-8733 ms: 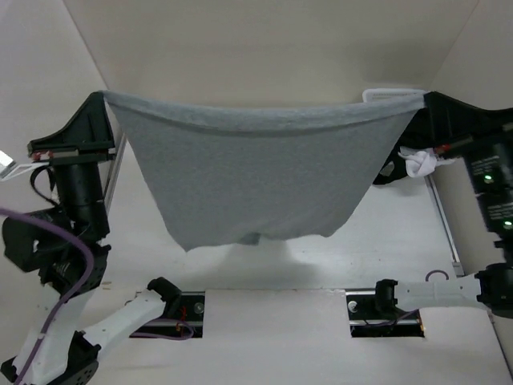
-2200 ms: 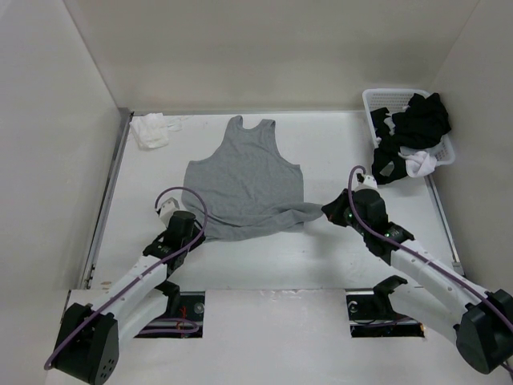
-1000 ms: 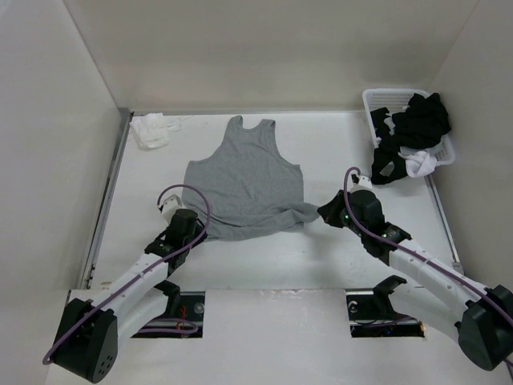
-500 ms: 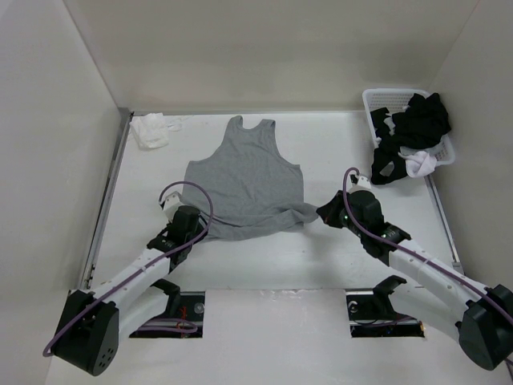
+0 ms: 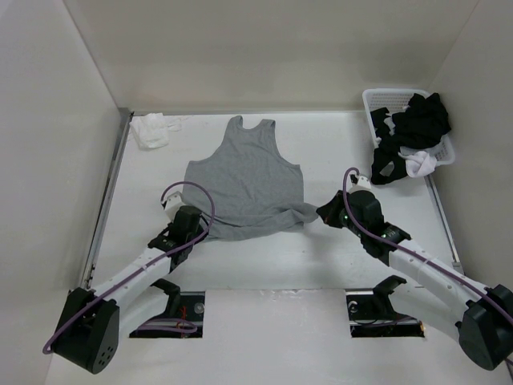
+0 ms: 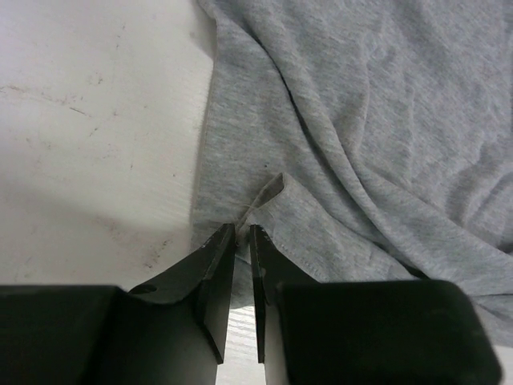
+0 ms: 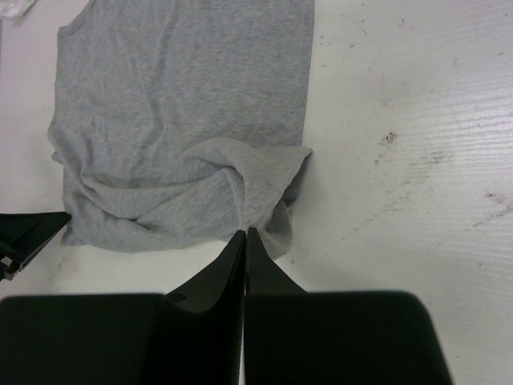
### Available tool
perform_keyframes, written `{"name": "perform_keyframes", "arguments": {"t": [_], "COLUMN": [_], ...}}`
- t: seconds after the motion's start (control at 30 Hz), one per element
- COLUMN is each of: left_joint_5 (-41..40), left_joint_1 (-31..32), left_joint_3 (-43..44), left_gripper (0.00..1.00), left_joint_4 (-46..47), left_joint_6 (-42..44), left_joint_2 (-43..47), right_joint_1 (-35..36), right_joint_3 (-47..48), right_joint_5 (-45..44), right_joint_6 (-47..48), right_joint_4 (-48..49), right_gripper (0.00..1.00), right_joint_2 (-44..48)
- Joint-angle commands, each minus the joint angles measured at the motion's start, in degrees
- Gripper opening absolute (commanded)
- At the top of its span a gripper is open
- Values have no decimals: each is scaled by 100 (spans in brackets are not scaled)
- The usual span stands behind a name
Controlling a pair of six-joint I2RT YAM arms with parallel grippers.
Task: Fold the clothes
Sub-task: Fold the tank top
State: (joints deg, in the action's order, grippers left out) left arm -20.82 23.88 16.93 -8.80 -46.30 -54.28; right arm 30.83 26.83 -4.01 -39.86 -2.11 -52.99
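1. Grey tank top [image 5: 244, 180] spread out in the middle of the white table [image 5: 337, 152], neck toward the far wall, hem toward the near edge.
2. Far part lying flat; near hem rumpled, right corner bunched and drawn out to the right.
3. Left gripper [image 6: 240, 231] low at the near left hem corner, jaws only a thin slit apart, small fold of hem standing right at the tips. Pinched or not, cannot tell.
4. Right gripper [image 7: 244, 233] low at the bunched right corner, jaws pressed tight together, ridge of grey knit running straight into the tips, pinched there by the look of it.
5. Far right: white basket [image 5: 373, 100] heaped with black and white garments [image 5: 417, 120]. Far left corner: small white cloth [image 5: 150, 131], well apart from the tank top.
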Motion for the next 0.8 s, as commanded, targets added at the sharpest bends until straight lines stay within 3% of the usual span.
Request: {"name": "perform_keyframes", "arguments": {"t": [0.0, 0.4, 0.6, 0.77], "left_joint_5": [-71, 34, -88, -396], "left_joint_1": [68, 156, 297, 428], "left_joint_3": [223, 293, 802, 1260], "left_gripper": [12, 0, 0, 0], "left_joint_4": [115, -34, -832, -1895], "left_joint_6": [43, -36, -308, -704], "left_joint_2": [190, 567, 1726, 3009], "right_joint_1": [59, 77, 103, 638], "right_joint_3": [33, 15, -55, -11], "right_joint_5": [14, -21, -196, -626], "right_joint_6": [48, 48, -75, -294], "right_joint_4": [325, 325, -69, -1018], "right_gripper": [0, 0, 0, 0], "right_joint_2": [8, 175, 815, 1668]}}
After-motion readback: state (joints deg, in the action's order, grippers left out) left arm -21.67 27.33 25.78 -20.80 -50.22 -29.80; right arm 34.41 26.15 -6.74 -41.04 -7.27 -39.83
